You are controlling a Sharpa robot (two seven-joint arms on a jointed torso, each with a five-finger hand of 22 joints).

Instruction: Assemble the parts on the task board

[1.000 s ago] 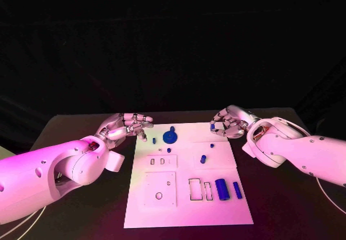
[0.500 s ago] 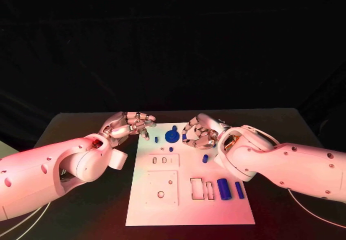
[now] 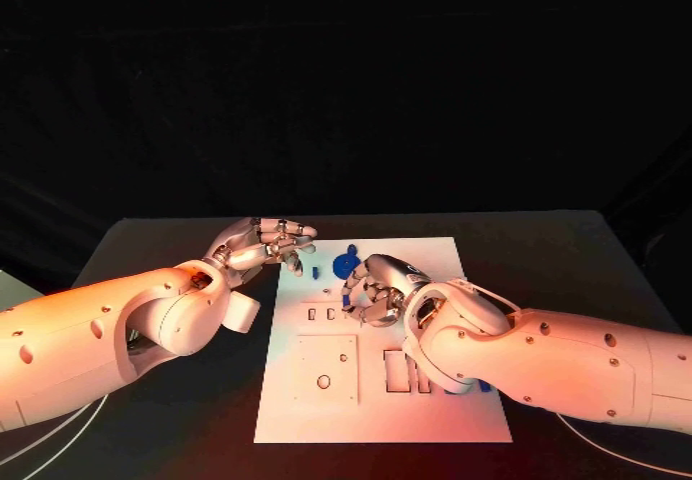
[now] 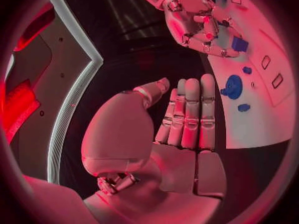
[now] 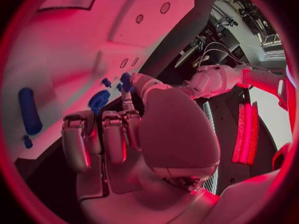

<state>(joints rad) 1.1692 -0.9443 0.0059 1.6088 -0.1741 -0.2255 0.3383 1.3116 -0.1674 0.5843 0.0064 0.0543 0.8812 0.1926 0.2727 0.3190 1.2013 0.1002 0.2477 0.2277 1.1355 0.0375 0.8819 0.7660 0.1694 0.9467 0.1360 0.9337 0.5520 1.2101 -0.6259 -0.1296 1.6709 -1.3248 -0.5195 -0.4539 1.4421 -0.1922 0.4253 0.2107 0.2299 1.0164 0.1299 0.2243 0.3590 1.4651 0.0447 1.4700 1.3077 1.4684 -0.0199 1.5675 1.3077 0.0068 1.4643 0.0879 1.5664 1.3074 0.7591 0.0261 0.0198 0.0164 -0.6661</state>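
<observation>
**Right hand over mid-board, left hand off the board's far-left corner**

Near end of the white board (image 3: pixel 378 425): bare strip along the near edge, nothing on it. Further in, a square plate with an oval hole (image 3: pixel 326 368) on the left side, slot cutouts (image 3: pixel 391 368) beside it. Right arm crosses the board's right half and covers that side.

Mid-board: right hand (image 3: pixel 378 288) sits over the centre, fingers curled in. Wrist view shows a small blue part (image 5: pixel 125 80) at one fingertip; can't tell if it's pinched or just touching. Blue cylinder (image 5: pixel 29 110) lies flat on the board, apart from the hand.

Far end: blue disc (image 3: pixel 345 266) near the far edge, just beyond the right hand. Left hand (image 3: pixel 268 243) hangs off the far-left corner, fingers straight and pressed together, thumb apart, holding nothing. Black table (image 3: pixel 548 250) open right of the board.
</observation>
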